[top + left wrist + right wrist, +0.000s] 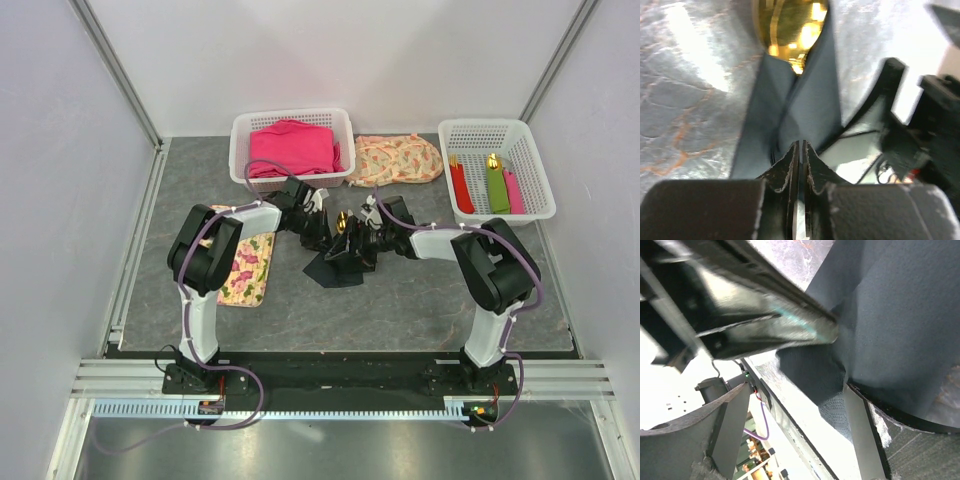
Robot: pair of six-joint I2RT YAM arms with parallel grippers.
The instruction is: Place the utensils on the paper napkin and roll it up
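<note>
— First entry, the paper napkin?
— Paper napkin (335, 270), black, centre of the overhead frame. It lies rumpled and folded on the grey table (420, 300), between the two grippers.

— The utensils?
— Utensils (341, 224): only one gold-coloured head shows, just above the napkin. In the left wrist view it sits at the top edge (790, 25), poking out of a V-shaped fold of the black paper (790, 110).

— Left gripper?
— Left gripper (320, 232), left of centre. Its fingers (785, 172) are pinched almost together on a fold of the napkin, with a hairline slit between them.

— Right gripper?
— Right gripper (358, 250), right of centre, close beside the left one. Its fingers (730, 430) are spread wide. In its own view the napkin (890, 315) fills the upper right and rests against the right-hand finger.

— Other stock?
— White basket (240, 150), upper left, holding a pink cloth (292, 147). A second white basket (530, 165), upper right, holds a red roll (462, 185), a green roll (497, 188) and a pink roll (513, 190). A floral cloth (395, 160) lies between the baskets. A floral mat (248, 272) sits lower left, partly under the left arm.
</note>
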